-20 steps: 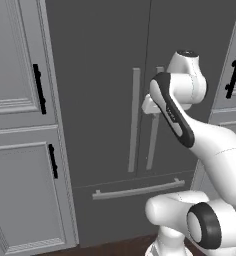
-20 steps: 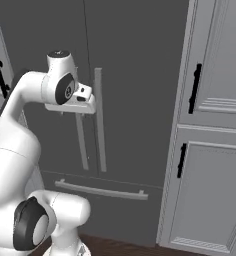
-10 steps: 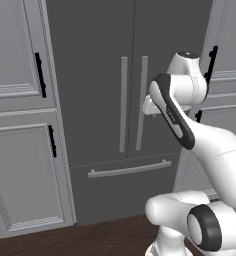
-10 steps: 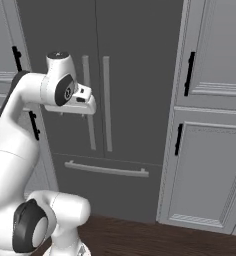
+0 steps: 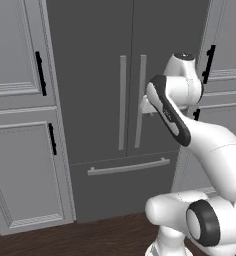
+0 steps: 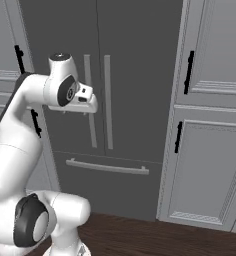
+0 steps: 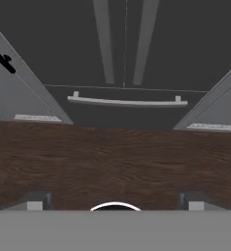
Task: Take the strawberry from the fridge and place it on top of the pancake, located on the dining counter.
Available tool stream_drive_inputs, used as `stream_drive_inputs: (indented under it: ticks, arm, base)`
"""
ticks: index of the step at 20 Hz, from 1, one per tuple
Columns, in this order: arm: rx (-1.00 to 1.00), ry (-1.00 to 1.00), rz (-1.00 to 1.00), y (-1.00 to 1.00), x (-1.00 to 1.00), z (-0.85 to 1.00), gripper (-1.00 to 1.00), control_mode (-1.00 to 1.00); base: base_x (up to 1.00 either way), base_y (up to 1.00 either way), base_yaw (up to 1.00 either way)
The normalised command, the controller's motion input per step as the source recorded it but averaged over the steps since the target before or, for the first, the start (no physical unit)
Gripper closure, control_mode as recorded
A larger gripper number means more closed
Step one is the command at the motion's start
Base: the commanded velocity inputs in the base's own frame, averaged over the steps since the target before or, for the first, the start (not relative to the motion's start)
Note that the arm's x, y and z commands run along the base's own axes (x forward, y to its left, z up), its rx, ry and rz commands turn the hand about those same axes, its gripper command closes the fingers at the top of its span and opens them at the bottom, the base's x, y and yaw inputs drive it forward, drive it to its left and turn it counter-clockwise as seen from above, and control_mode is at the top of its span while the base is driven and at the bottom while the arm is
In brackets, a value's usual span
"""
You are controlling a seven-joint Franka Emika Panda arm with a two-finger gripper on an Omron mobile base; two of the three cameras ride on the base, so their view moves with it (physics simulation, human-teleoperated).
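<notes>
The fridge (image 5: 115,75) stands straight ahead, dark grey, with both doors shut. Its two long silver bar handles (image 5: 131,102) meet at the middle, above the bottom drawer handle (image 5: 128,166). My white arm is folded in front of the right door, the hand (image 6: 86,101) at handle height and pointing down at the floor. In the hand view my gripper (image 7: 115,202) is open, its fingertips (image 7: 35,201) wide apart with nothing between them, and the fridge (image 7: 125,44) lies ahead. The strawberry is hidden behind the shut doors. The pancake and the dining counter are out of view.
Light grey panelled cabinets (image 5: 20,125) with black handles flank the fridge on the left, and more cabinets (image 6: 210,125) on the right. Dark wood floor (image 7: 112,157) runs in front of the fridge.
The whole picture has shifted: the camera has moved, the fridge sits higher in both base views and more floor shows. The arm keeps its folded pose and the gripper stays open.
</notes>
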Motion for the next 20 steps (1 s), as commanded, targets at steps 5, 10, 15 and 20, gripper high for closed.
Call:
stream_drive_inputs:
  ticks: [5,10,15,20]
  arm:
    - [-0.06,-0.07,-0.03,0.03,0.87,-0.06,-1.00,-1.00]
    - [0.00,-0.24,-0.02,-0.35,0.40,-0.32,-1.00,-1.00]
    - [0.08,-0.24,0.00,-0.06,0.53,0.04,-1.00,-1.00]
    - [0.06,-0.01,-0.03,-0.35,0.77,0.21,-1.00,-1.00]
  base:
    - [0.00,0.00,0.00]
    - [0.00,0.00,0.00]
    - [0.00,0.00,0.00]
    - [0.00,0.00,0.00]
